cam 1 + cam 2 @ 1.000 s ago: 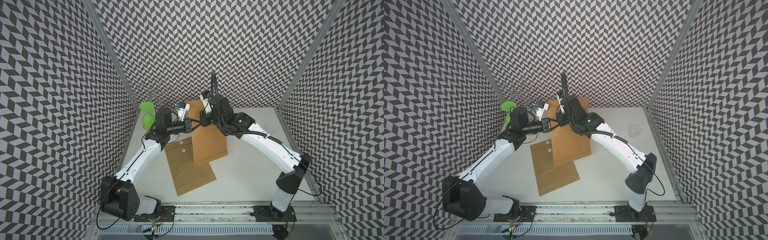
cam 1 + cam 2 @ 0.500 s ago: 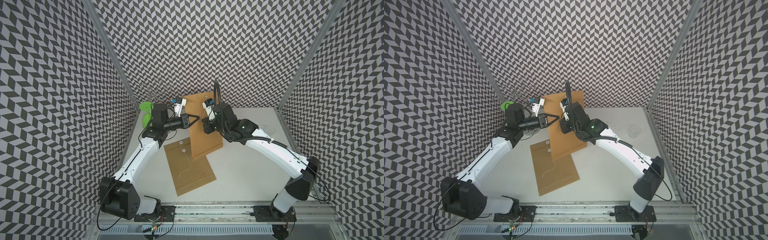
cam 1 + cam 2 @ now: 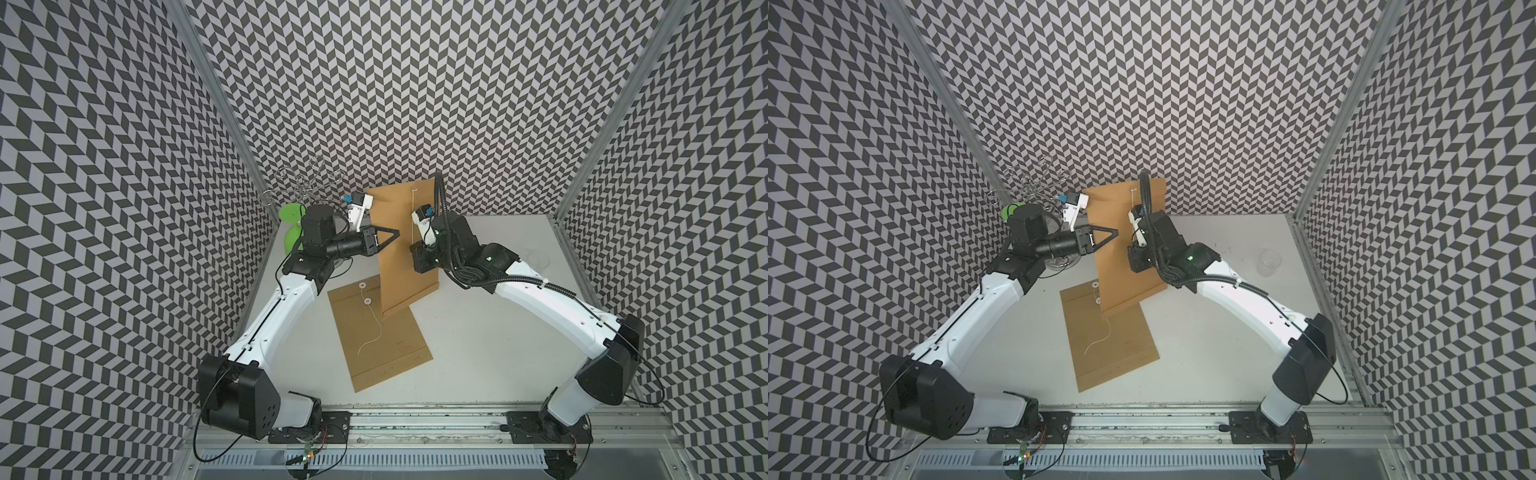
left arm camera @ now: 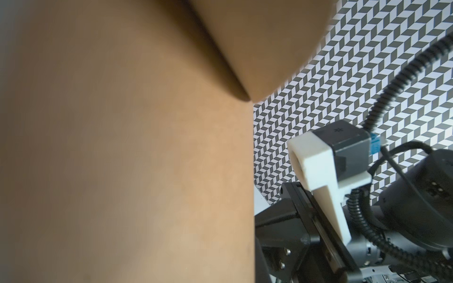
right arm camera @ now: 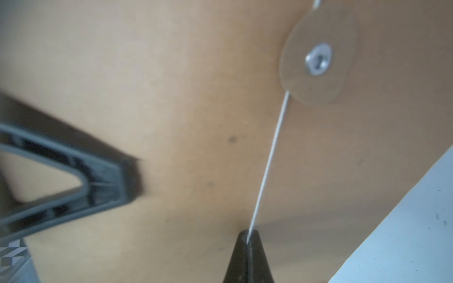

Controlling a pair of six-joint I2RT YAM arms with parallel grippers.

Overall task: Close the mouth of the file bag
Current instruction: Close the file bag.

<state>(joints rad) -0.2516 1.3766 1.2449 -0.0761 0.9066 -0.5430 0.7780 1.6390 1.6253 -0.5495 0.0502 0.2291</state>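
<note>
String (image 5: pixel 269 159) of the file bag (image 3: pixel 405 245) sits pinched in our right gripper (image 5: pixel 247 239). Our left gripper (image 3: pixel 395 231), tips together, touches the bag's face. We see the bag about as steep as 1 second ago, its lower edge over a 2nd bag (image 3: pixel 386 345) lying flat.

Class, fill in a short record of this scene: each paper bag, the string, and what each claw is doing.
raised bag: stands on end, lower edge overlapping the flat bag
flat bag: lies on the table, its loose string across it
left claw: shut, tip at the raised bag's side; grip unclear
right claw: shut on the raised bag's taut string
</note>
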